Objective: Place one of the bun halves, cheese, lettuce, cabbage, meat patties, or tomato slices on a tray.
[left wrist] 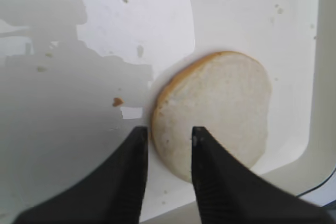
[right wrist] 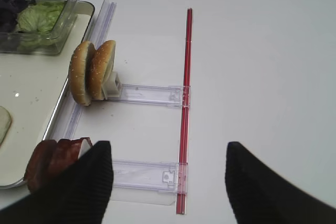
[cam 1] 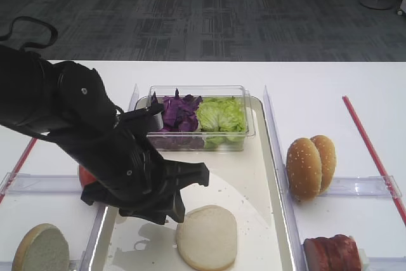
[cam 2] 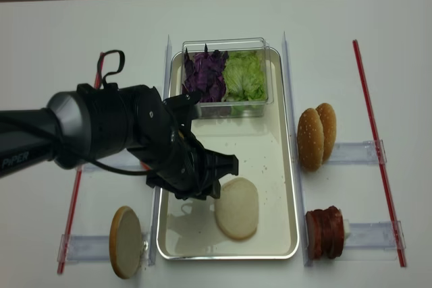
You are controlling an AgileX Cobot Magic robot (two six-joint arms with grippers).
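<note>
On cream tray, flat round bun half

A round, flat, off-white bun half lies near the front edge of the long cream-white metal-rimmed tray; a small clear plastic tub sits at its back edge.

The left arm is matt black with a grey joint section, built of thick rounded cylindrical segments with a dull sheen on the curved shells. A thin black cable loops out from it in the upper left of the overhead view, and pale lettering reading "PIPER" sits at the far left edge there. A small pale dot, perhaps a screw, marks one shell in the front view. The left gripper has two black tapering fingers with ribbed inner faces. The right gripper shows as two dark, finely textured fingers at the frame's bottom.
</note>
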